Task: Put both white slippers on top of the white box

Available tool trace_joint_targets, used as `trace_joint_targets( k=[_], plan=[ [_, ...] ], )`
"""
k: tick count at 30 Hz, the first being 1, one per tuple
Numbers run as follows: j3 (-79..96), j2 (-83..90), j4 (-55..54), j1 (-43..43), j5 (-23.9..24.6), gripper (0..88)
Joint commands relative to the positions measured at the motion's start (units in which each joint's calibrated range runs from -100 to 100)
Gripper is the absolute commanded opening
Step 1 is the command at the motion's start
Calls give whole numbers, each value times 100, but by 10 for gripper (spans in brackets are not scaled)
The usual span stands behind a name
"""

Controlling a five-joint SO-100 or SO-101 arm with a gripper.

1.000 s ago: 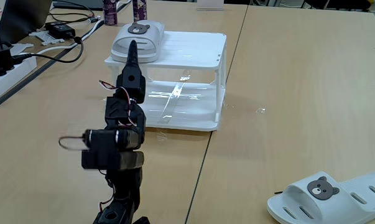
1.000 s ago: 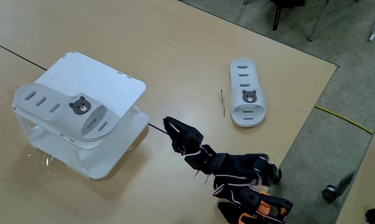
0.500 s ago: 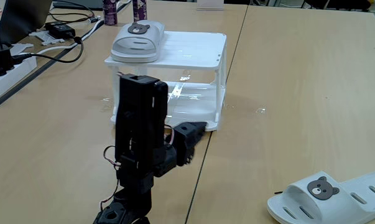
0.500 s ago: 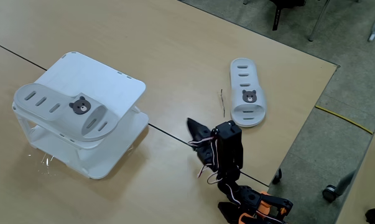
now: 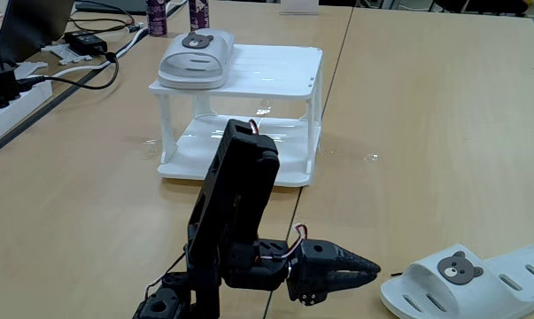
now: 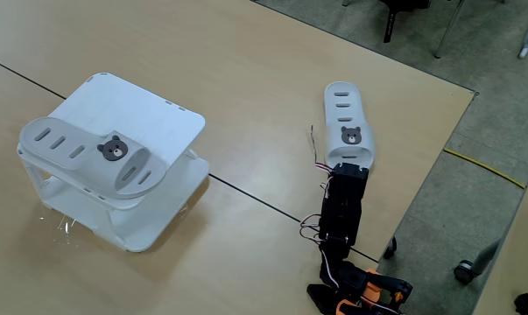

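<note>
The second white slipper [image 6: 346, 130] lies flat on the surface [image 6: 246, 70], well apart from the white box [image 6: 150, 131], with its long axis running roughly up and down in the high fixed view: the open heel end with the slotted vents points away from the robot's base, and the closed toe end faces back towards it, the bear badge [image 6: 351, 136] sitting on that end. In the low fixed view the same slipper [image 5: 479, 279] shows at the lower right, its rounded near end closest to the arm. The pincer [image 5: 359, 264] lies just beside that near end, pointing straight at it along nearly the same line as the slipper's length; in the high fixed view the arm covers the toe, so I cannot tell whether the tips touch the foam or stop just short. The jaws look drawn together into a single point, holding nothing. My reading is that the coming move turns on this end-on alignment: the jaws would need to part and take the toe rim or a side wall, since the slipper stretches away from the pincer, not across it. The other slipper [image 5: 196, 58] already rests on the flat top of the box, along the left edge as the low view shows it, leaving bare top beside it.
</note>
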State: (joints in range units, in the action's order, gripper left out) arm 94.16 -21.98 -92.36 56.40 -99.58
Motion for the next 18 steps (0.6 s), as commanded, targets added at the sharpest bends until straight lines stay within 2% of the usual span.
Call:
trace_joint_targets(
  k=[1,5,8,10,18],
  plan=[
    [70,40,-160,42,-42,13],
    [-2,48,-160,34,-42,35],
    [-381,57,-160,34,-42,167],
    [-490,57,-160,34,-42,205],
    [-1049,-2,-160,26,-42,206]
  ],
)
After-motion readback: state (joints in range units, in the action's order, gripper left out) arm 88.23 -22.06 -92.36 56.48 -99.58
